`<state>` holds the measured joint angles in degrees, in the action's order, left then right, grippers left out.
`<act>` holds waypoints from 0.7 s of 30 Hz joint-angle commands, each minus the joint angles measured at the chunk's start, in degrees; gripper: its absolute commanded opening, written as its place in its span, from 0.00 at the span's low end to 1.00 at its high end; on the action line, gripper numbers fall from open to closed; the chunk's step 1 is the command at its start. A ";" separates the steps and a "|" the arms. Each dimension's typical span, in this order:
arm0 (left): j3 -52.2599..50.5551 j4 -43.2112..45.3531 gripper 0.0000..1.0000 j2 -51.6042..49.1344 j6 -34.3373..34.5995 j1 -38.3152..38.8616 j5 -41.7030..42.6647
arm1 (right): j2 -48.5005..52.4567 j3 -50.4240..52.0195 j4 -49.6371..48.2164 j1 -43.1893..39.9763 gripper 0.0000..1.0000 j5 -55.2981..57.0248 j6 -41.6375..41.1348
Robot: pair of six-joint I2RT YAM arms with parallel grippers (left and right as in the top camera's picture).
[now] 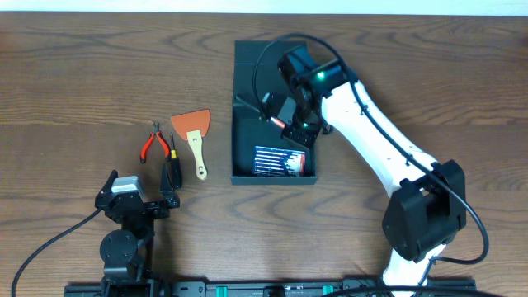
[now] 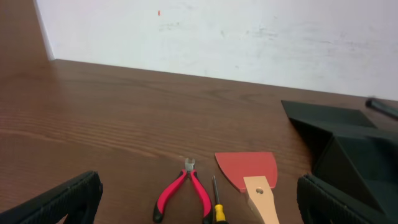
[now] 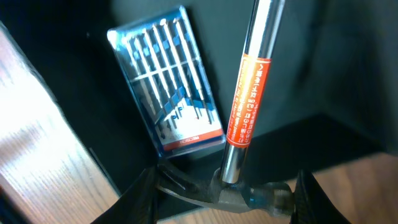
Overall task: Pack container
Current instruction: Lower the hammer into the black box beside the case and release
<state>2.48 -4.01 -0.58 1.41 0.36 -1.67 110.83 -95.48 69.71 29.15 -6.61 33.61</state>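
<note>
Materials before you
Your container (image 1: 247, 78) is matt, the table (image 1: 82, 74) grained wood, the hammer (image 3: 244, 124) shaft glossy metal.

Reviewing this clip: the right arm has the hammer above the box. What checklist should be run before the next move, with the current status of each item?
1. Right gripper shut on the hammer: ok.
2. Hammer over the container, lid flap open: ok.
3. Hammer resting on the container floor: cannot tell.
4. Blue case lies flat inside, beside the hammer shaft: ok.
5. Left gripper open, away from the container: ok.
6. All tools packed: not ok; pliers, screwdriver and scraper lie on the table.
</note>
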 commanded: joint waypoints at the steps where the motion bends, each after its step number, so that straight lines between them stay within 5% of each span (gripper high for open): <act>1: -1.75 -0.98 0.99 0.35 -0.74 -0.31 -0.24 | -0.79 2.89 -1.27 -0.02 0.16 -0.26 2.80; 21: -1.73 -0.98 0.99 0.35 -0.76 -0.31 -0.24 | -0.79 6.80 -6.93 -2.16 0.13 -0.28 9.38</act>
<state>2.48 -4.01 -0.58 1.41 0.36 -1.67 110.83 -88.84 63.02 27.57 -6.63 41.41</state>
